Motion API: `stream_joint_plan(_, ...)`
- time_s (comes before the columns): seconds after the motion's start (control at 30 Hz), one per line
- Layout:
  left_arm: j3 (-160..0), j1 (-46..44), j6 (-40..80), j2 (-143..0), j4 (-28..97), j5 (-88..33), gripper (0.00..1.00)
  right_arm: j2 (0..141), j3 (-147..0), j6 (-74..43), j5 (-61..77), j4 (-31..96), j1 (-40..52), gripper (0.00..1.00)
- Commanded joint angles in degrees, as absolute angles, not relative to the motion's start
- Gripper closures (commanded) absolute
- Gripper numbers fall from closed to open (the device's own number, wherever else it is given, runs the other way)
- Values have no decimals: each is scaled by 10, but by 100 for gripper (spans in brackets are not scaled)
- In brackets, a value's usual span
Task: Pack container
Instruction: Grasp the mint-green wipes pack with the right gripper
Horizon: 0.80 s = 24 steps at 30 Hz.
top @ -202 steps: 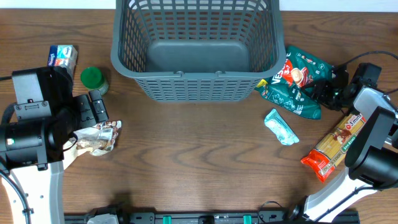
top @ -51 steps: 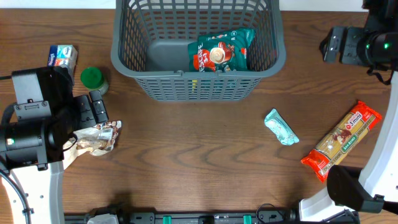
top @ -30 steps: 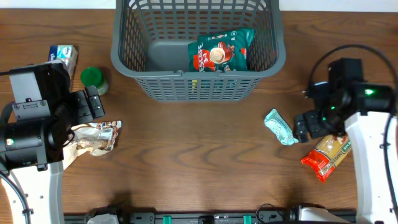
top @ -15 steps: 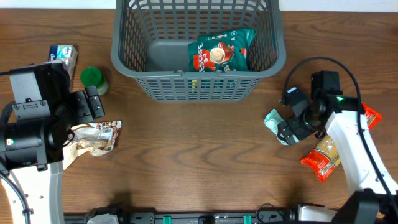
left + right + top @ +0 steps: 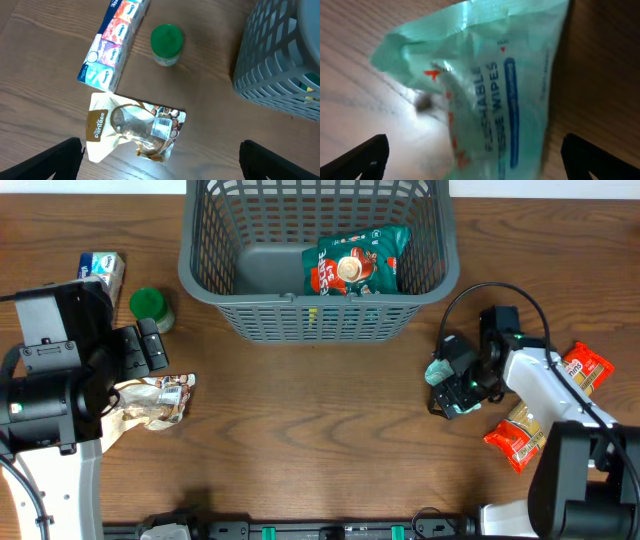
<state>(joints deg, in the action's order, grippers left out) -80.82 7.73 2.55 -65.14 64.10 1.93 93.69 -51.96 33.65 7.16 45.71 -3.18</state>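
Note:
The grey container point(image 5: 200, 275) stands at the back centre, its slotted wall also in the left wrist view point(image 5: 280, 65). A green coffee packet point(image 5: 355, 262) lies inside it. My right gripper point(image 5: 450, 378) is open and straddles a teal wipes packet point(image 5: 437, 370) on the table. In the right wrist view that wipes packet point(image 5: 485, 85) fills the frame, with my right gripper point(image 5: 475, 145) spread on either side of it. My left gripper point(image 5: 150, 352) hangs open above a crumpled brown snack packet point(image 5: 155, 400), which shows in the left wrist view point(image 5: 132, 130) ahead of the left gripper point(image 5: 160, 150).
A tissue pack point(image 5: 100, 272) and a green-lidded jar point(image 5: 150, 305) lie at the far left, left of the container. A red and yellow pasta packet point(image 5: 515, 442) lies at the right, partly under my right arm.
My right arm has swung left and come down over the wipes packet, now straddling it. The left arm has not moved.

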Motion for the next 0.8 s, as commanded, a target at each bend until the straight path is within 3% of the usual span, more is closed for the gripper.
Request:
stream_joint_plan(0.0,-818,80,15,-652,646,27,1,950,-515,333,84,446,-27,10)
stream_joint_plan(0.37,-818,80,11,-652,655,27,1,957,-515,333,84,426,-27,60)
stream_joint_plan(0.5,-818,80,11,-652,655,27,1,957,-515,333,84,426,-27,72)
stream_joint_plan(0.67,-818,80,11,-652,654,27,1,957,-515,321,83,426,-27,99)
stream_joint_plan(0.77,-818,80,11,-652,655,27,1,956,-519,269,75,419,-27,99)
